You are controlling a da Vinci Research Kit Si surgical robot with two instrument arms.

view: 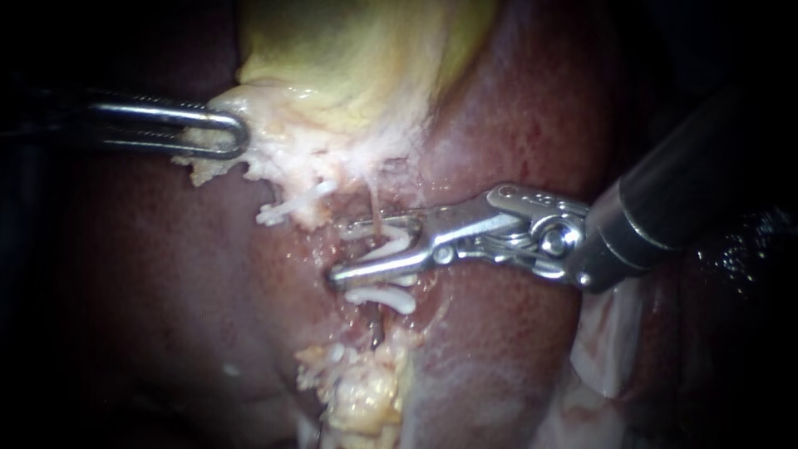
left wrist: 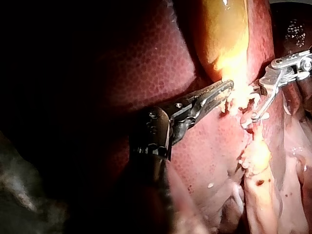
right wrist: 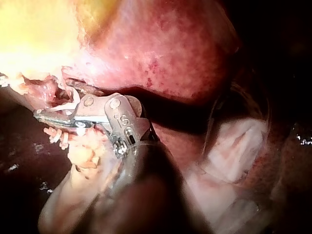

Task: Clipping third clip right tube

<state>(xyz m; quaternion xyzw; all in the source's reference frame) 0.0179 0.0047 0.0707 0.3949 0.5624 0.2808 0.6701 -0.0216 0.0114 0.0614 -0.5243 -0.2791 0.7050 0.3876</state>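
Note:
My right instrument point(view: 339, 249) comes in from the right, and its jaws stand apart across a thin tube point(view: 376, 214) that runs down from the gallbladder point(view: 357, 50). They hold a white clip point(view: 391, 247) that straddles the tube. Just below the jaws a second white clip point(view: 382, 297) sits on the same tube. A further white clip point(view: 287, 209) lies to the left, by the pale tissue. My left instrument point(view: 224, 133) is shut on that pale tissue point(view: 274, 141) at the gallbladder's lower end. The left wrist view shows both instruments point(left wrist: 225, 90) point(left wrist: 256, 102).
Dark red liver point(view: 166, 274) surrounds the site on both sides. A lump of yellowish fatty tissue point(view: 362, 387) lies below the clips. Pale membrane point(view: 607, 333) sits under my right instrument's shaft.

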